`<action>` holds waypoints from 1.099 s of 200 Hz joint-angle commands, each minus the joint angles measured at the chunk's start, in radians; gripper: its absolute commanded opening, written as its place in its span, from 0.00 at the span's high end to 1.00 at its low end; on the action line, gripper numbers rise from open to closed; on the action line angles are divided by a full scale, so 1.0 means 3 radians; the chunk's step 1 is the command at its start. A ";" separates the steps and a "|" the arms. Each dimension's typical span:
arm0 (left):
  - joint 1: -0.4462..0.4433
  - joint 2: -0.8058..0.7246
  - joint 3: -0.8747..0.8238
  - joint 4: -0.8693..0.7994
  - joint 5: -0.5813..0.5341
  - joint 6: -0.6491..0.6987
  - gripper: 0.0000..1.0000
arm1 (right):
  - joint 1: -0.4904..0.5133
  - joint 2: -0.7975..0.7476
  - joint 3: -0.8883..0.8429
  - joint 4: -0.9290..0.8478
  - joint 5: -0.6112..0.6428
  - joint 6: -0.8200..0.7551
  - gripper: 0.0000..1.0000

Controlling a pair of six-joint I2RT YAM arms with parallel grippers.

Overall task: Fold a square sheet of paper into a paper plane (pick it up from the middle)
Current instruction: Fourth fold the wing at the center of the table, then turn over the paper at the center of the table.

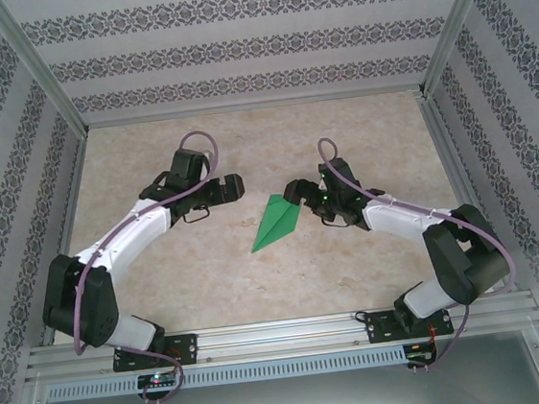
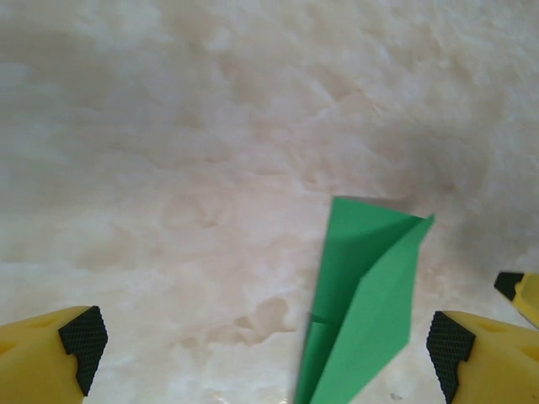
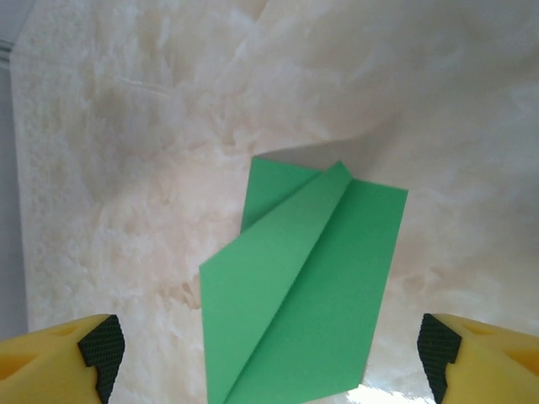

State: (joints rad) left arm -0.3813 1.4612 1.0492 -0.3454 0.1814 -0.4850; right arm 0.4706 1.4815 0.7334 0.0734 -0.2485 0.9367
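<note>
Top external: slim, pointed, bright green paper plane (image 1: 277, 222) lying on beige marbled table (image 1: 162, 281), between left claw (image 1: 234, 186) and right claw (image 1: 293, 192).
Left wrist: yellow fingers (image 2: 50, 358) spread wide, gripping nothing, plane between them.
Right wrist: spread likewise, plane below, ungripped.

Bare marble table (image 1: 191, 278) lies open around the paper plane (image 1: 277, 222), widest toward the near edge; the left gripper (image 1: 233, 187) stands off to one side, the right gripper (image 1: 293, 192) crowds its wide end, and patterned walls (image 1: 18, 190) close three sides

table (image 1: 244, 147) — beige marbled top | on it: 1 green paper plane (image 1: 277, 222) — near centre
</note>
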 commanded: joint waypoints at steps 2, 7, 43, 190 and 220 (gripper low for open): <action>0.0125 -0.0227 -0.0134 -0.0189 -0.0175 0.0014 0.00 | 0.0147 0.0053 -0.0080 0.0287 0.0282 0.0332 0.05; 0.0145 -0.0263 -0.0159 -0.0188 -0.0150 0.0003 0.00 | 0.0182 0.0066 -0.0094 0.0335 0.0313 0.0377 0.04; 0.0243 -0.0377 -0.0260 -0.0168 0.0040 -0.0042 0.00 | 0.0341 0.0252 -0.0047 0.0484 0.0427 0.0623 0.09; 0.0365 -0.0229 -0.0219 -0.0169 0.0248 -0.0125 0.00 | 0.0487 0.1126 0.0302 0.1163 -0.0090 0.0781 0.53; 0.0407 -0.0201 -0.0235 -0.0133 0.0319 -0.0194 0.00 | 0.0481 0.1124 0.0257 0.1213 -0.0091 0.0774 0.54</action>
State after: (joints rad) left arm -0.2790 1.3930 0.9726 -0.3794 0.2481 -0.5144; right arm 0.6113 1.8076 0.8051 0.3977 -0.2604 1.1797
